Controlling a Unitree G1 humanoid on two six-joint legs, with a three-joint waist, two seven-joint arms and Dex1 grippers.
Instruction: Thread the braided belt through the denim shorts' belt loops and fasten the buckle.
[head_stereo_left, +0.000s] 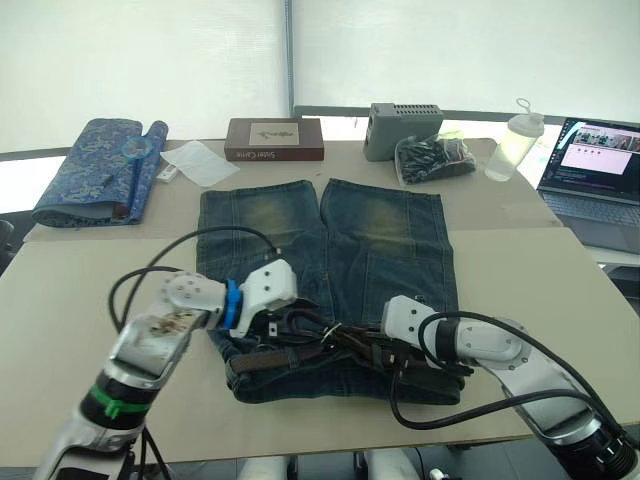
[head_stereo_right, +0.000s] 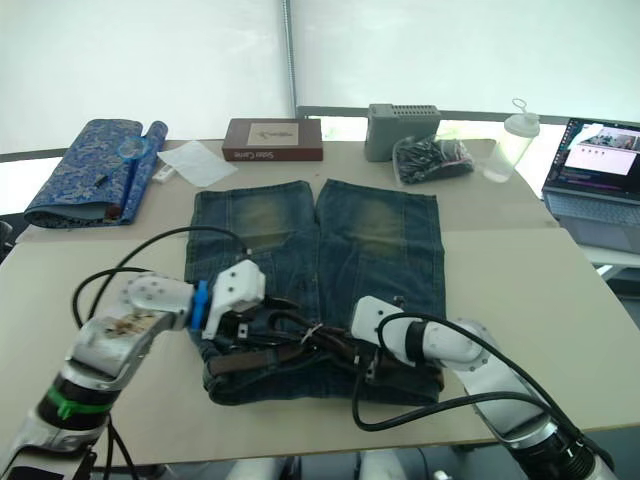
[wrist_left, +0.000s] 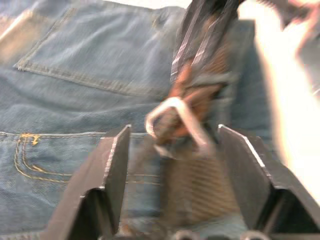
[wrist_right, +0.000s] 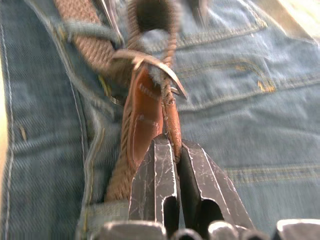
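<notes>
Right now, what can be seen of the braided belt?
The braided belt is a dark brown woven strap lying along the waistband of the denim shorts at the table's near edge, partly under denim loops. Its silver rectangular buckle sits raised near the middle of the waistband, in front of the open left end effector. The right end effector is pinched shut on a smooth brown leather part of the strap beside the buckle.

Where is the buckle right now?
The buckle lies on the denim shorts' waistband at the near table edge, between the open left claw and the right claw.
</notes>
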